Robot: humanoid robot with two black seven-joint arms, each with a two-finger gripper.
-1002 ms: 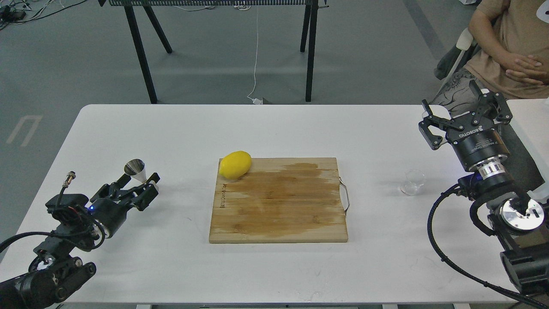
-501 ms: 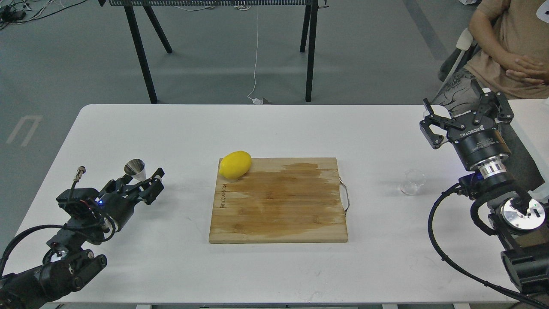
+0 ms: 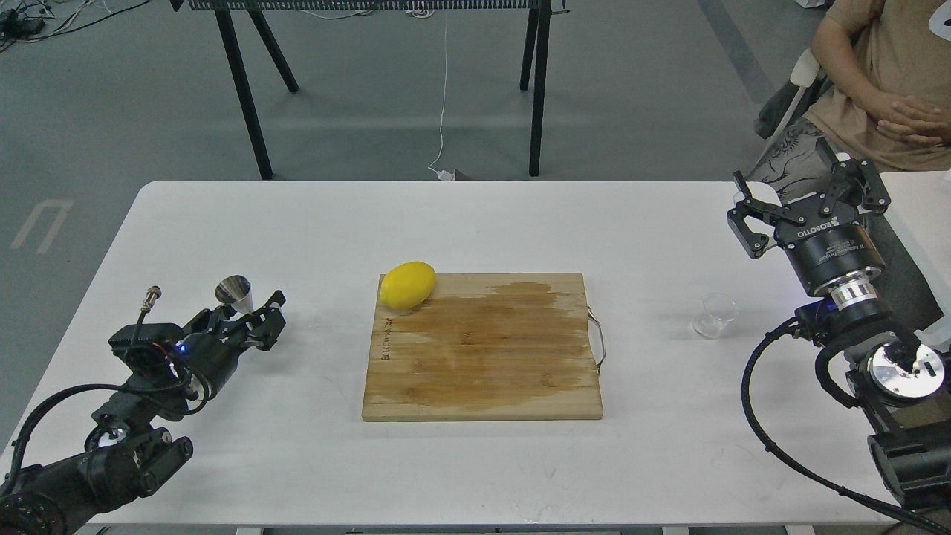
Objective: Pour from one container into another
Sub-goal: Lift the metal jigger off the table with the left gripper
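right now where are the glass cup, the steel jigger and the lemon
glass cup (image 3: 715,316), head view, on its clear side wall
steel jigger (image 3: 235,291), head view, on its upper cone
lemon (image 3: 407,284), head view, on the middle of its yellow skin

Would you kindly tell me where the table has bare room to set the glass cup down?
Bare white table runs along the far edge behind the cutting board, along the near edge before it, and between the board and the glass cup. The left side is crowded: the left pincer sits beside the steel jigger. The lemon takes the board's far-left corner.
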